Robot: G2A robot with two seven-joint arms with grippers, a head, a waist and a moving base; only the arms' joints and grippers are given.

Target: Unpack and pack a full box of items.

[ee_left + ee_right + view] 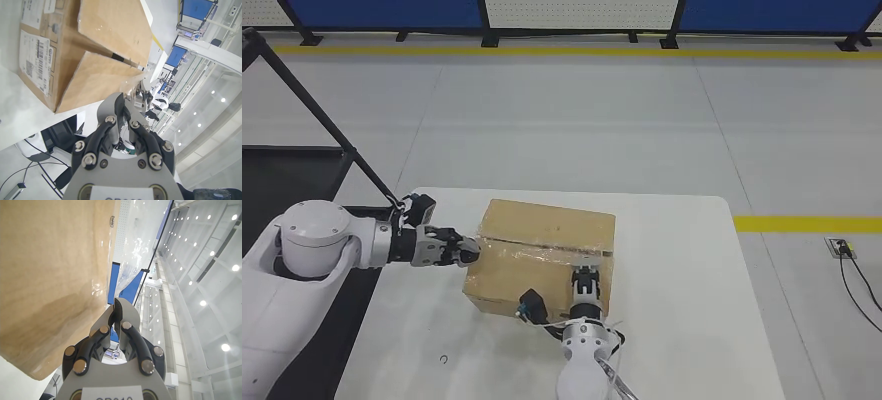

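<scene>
A brown cardboard box [542, 250] sits in the middle of the white table [682, 300], its top flaps down and clear tape [532, 256] glinting along the seam. My right gripper [585, 277] is over the box's top, by the seam near its right end. It is shut on a strip of clear tape [132, 256] that rises from its fingertips [118, 306] above the box top. My left gripper [466, 248] is at the box's left end, fingers [119, 106] shut with nothing seen between them. The box [105, 47] and its label lie just beyond.
A black slanted rod [322, 120] and a dark stand [282, 180] are off the table's left side. A small dark mark [443, 359] lies on the table's near left. There is free table surface right of the box.
</scene>
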